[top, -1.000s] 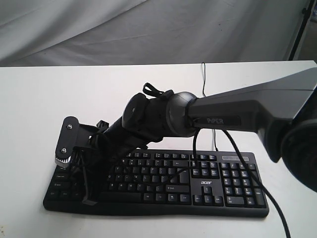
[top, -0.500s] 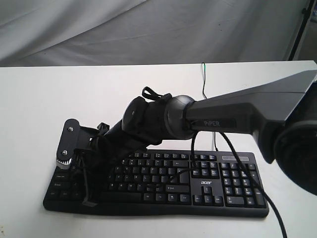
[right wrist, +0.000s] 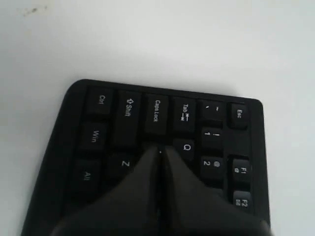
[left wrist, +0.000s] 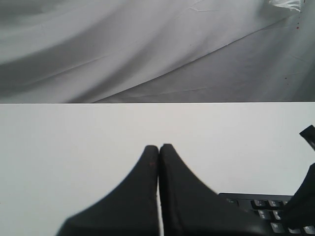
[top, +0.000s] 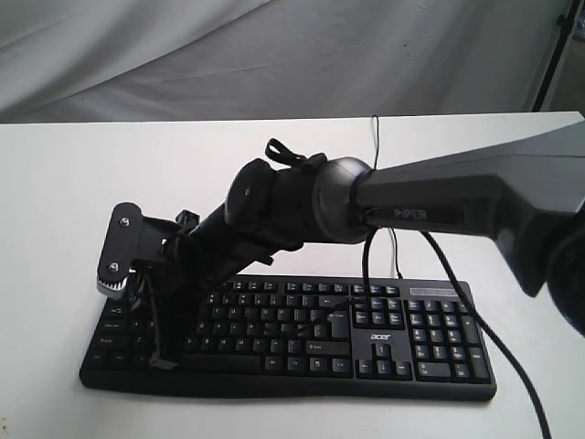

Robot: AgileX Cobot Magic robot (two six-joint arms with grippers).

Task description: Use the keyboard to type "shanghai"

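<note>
The wide black plastic keyboard with white legends [top: 366, 338] lies flat on the white counter [top: 82, 183], its long side towards the exterior camera and the number pad at the right end. My right arm reaches across it to the far left end. There my right pincer [right wrist: 160, 149] points down with its two black fingers pressed together into a single blunt tip and nothing between them.

From the wrist camera that tip sits in the home row, beside the Caps Lock key [right wrist: 156, 111], between the Q key [right wrist: 186, 147] and the Z key [right wrist: 125, 163]. I take the hidden key beneath to be A, though I cannot read it, nor tell whether I am touching it or just above.

To press well I should keep the fingers shut, so the tip stays narrow. I should come straight down on the middle of one cap and lift clear before sliding sideways. A slanted push here could catch Caps Lock and spoil the word.

My left pincer [left wrist: 158, 146] is also closed and empty, held above bare counter just off the keyboard's corner.
</note>
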